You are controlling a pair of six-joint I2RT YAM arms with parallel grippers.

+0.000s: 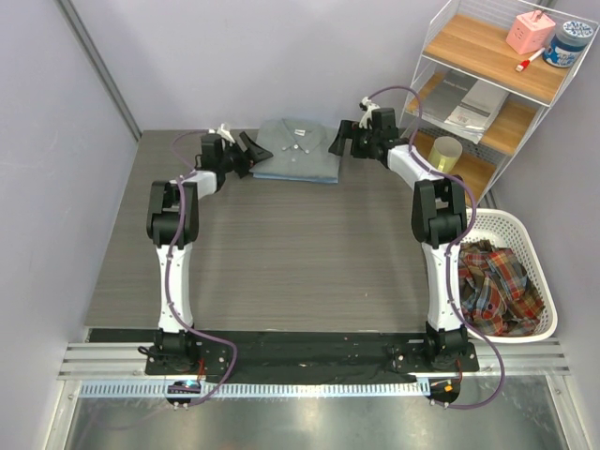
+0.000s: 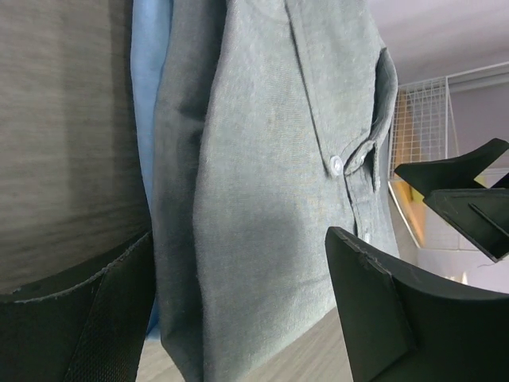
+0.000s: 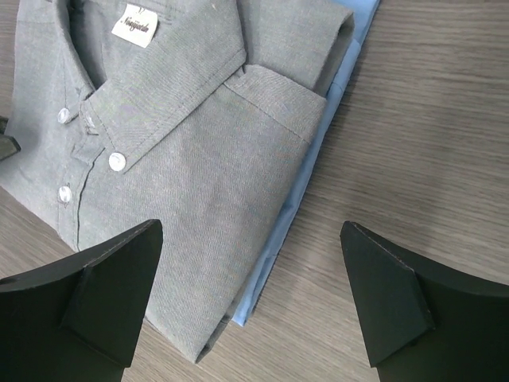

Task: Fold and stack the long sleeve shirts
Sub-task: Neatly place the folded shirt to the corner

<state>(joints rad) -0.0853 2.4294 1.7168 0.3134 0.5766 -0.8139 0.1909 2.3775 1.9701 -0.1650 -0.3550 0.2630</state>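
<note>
Two folded long sleeve shirts lie stacked at the back of the table. The grey shirt (image 1: pixel 298 145) is on top, collar and buttons facing up, and the light blue shirt (image 1: pixel 302 178) shows only as a thin edge beneath it. My left gripper (image 1: pixel 255 150) stands open at the stack's left edge, holding nothing. In the left wrist view the grey shirt (image 2: pixel 270 199) and a strip of the blue shirt (image 2: pixel 147 119) fill the space between the fingers (image 2: pixel 382 318). My right gripper (image 1: pixel 339 141) is open at the stack's right side. From the right wrist, the grey shirt (image 3: pixel 183 159) and the blue edge (image 3: pixel 306 191) lie below the empty right gripper (image 3: pixel 250 302).
A white wire shelf (image 1: pixel 441 56) stands at the back right, holding a yellow cup (image 1: pixel 446 153), papers, a pink box and a jar. A white basket (image 1: pixel 525 244) with plaid cloth (image 1: pixel 492 286) sits at the table's right edge. Grey walls close in the left and back.
</note>
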